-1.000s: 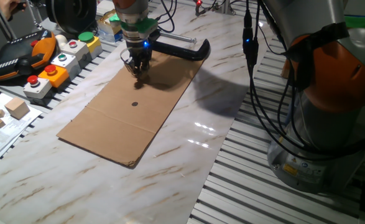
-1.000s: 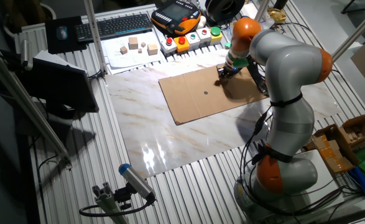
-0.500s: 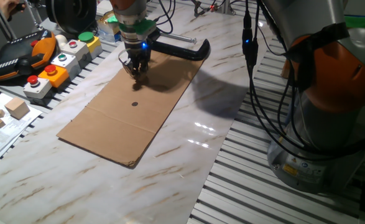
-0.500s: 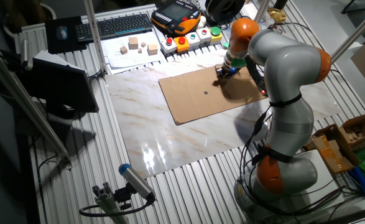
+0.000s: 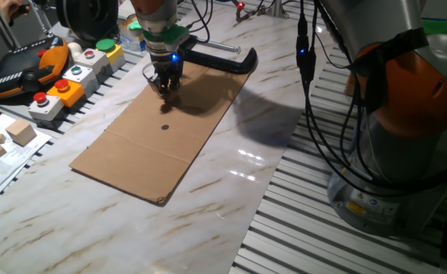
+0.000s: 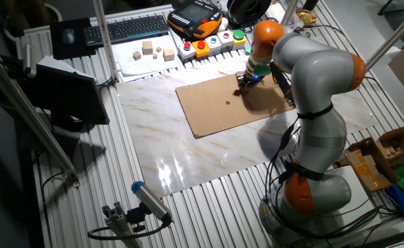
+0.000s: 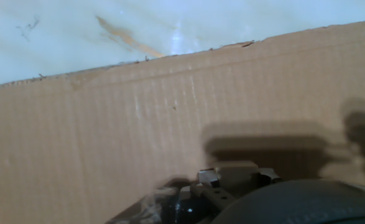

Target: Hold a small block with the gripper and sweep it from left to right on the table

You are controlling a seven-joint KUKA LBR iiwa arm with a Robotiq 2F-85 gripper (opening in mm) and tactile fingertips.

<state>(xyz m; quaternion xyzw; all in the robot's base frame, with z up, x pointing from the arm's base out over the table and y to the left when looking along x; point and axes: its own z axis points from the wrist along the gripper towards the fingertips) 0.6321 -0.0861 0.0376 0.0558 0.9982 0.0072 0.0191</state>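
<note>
Pinching the small block point(image 7: 235, 169) between narrowed fingers, the gripper point(image 5: 165, 84) hangs low over the far end of the cardboard sheet point(image 5: 162, 133) on the marble worktop point(image 5: 231, 183); open cardboard stretches beside it for the sweep.

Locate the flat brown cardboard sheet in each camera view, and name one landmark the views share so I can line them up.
One fixed view: the flat brown cardboard sheet runs diagonally across left of centre, the black two-finger tool at its far end.
The other fixed view: upper centre-right, beneath the tool.
Hand view: fills most of the frame; white marble tabletop above.
Shared landmark: the small dark dot on the sheet, in both fixed views.
</note>
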